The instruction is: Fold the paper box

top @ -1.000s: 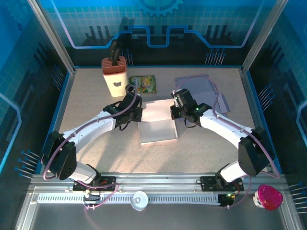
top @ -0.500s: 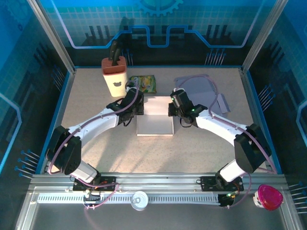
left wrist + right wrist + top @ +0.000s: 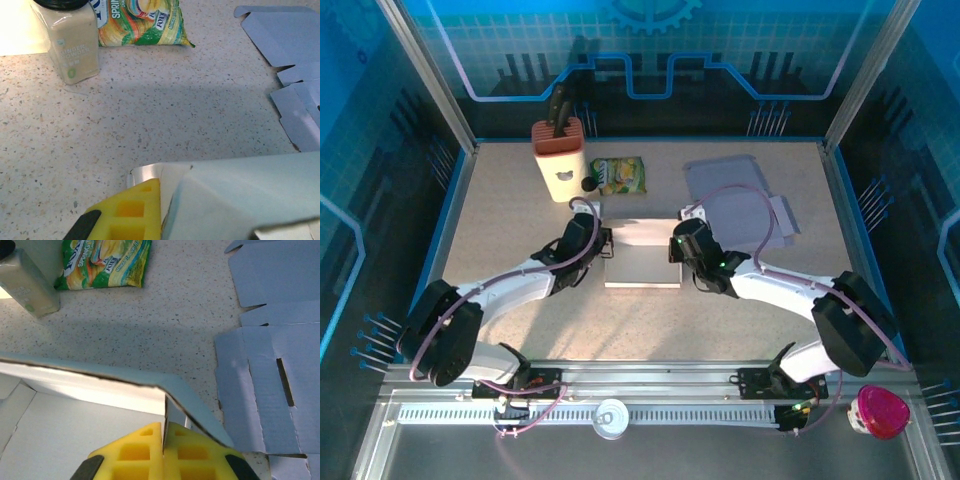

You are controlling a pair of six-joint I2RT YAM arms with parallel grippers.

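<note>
Drawing the paper box (image 3: 642, 268) nearer the bases over the last second, both arms had raised its far panel upright, so folding looked under way. Each arm reached low and inward; the left gripper (image 3: 604, 245) and right gripper (image 3: 676, 250) pinched opposite side walls, mid-table (image 3: 500, 220).

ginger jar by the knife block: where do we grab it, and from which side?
Probably the black lid, from straight above. The jar stands upright, with the knife block close on one side and the snack packet on the other, so a side approach looks cramped. Given room from the near side, its flat-faced body would also suit a pinch.
</note>
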